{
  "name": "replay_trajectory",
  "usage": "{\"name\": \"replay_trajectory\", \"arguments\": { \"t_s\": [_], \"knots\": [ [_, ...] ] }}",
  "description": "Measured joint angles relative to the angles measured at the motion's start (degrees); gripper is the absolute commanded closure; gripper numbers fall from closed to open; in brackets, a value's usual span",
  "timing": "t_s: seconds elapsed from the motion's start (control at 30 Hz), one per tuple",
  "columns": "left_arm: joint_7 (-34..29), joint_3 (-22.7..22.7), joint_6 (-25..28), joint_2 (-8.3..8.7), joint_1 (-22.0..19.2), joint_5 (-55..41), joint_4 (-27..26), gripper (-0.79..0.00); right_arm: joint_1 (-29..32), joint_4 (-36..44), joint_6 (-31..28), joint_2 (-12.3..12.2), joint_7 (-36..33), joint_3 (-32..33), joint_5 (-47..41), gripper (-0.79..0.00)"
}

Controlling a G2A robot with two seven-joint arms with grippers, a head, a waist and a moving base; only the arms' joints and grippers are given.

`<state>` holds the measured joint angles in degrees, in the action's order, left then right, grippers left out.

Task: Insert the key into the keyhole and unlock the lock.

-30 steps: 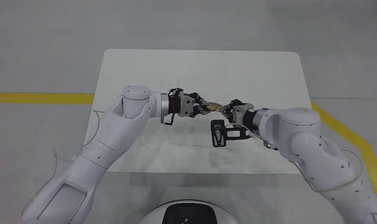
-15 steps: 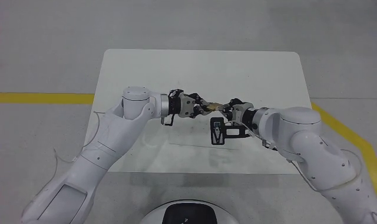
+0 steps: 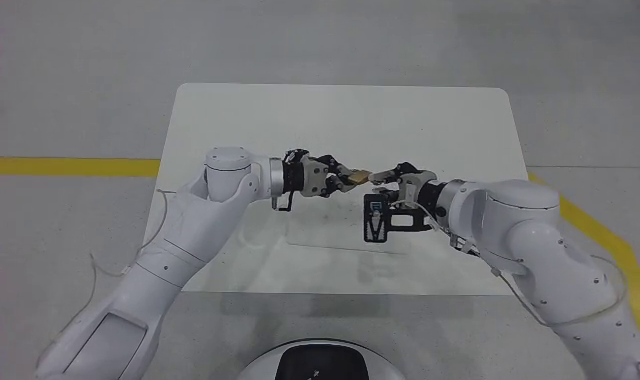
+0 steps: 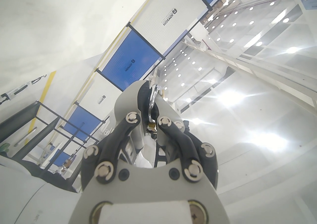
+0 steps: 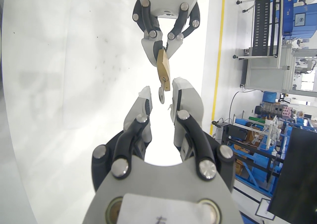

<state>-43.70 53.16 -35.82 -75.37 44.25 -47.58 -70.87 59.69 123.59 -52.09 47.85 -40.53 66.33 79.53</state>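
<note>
The brass padlock (image 5: 163, 66) hangs in the air over the middle of the white surface (image 3: 450, 120), between the two arms. The left gripper (image 5: 159, 49) is pinched tight on its steel shackle (image 4: 152, 101), and the body points toward the right gripper (image 5: 162, 88). The key (image 5: 161, 93) looks seated in the keyhole at the body's free end, with its small round head and hole sticking out. The right gripper is spread, one finger on each side of that head, and appears to touch neither it nor the lock.

The lock is small, rigid and probably dense for its size, with smooth metal faces. Because it is held only by the shackle, the body may swivel in the pinch once torque comes through the key. The key is thin, flat and stiff. The best hold is across the two flat faces of its head, squarely, so it turns without slipping or bending.

The grippers sit nearly nose to nose, so there is little room along the line between them. Rolling the wrist looks free. The surface edges are well away on every side.
</note>
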Motion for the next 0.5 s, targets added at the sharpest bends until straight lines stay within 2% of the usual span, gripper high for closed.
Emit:
{"name": "replay_trajectory", "arguments": {
  "t_s": [0.03,0.1,0.13,0.17,0.23,0.3,0.5],
  "knots": [
    [0.20,0.18,1.32,-0.01,0.03,0.22,0.38,0.000,0.31,0.00,0.40,-0.08,1.28,1.03,-0.90,-0.292],
    [0.98,0.86,5.55,-0.12,0.33,0.16,1.87,0.000,1.41,-0.20,1.66,-0.31,4.90,4.03,-3.14,-0.332],
    [1.40,1.12,7.61,-0.21,0.47,0.01,2.61,0.000,2.07,-0.40,2.09,-0.41,6.71,5.40,-4.21,-0.526],
    [1.67,1.28,9.66,-0.32,0.61,-0.16,3.32,0.000,2.81,-0.73,2.47,-0.52,8.59,6.81,-5.34,-0.785],
    [1.10,1.58,13.36,-0.64,0.93,-1.74,4.84,0.000,4.65,-1.67,3.38,-0.73,12.20,9.85,-7.46,-0.785],
    [0.36,1.68,15.44,-0.94,1.02,-3.26,5.95,0.000,5.08,-1.91,3.66,-0.78,12.91,10.67,-7.84,-0.785],
    [-1.83,1.58,18.27,-1.71,1.15,-6.67,7.66,0.000,4.96,-1.86,3.60,-0.77,12.71,10.45,-7.73,-0.785]
  ]
}}
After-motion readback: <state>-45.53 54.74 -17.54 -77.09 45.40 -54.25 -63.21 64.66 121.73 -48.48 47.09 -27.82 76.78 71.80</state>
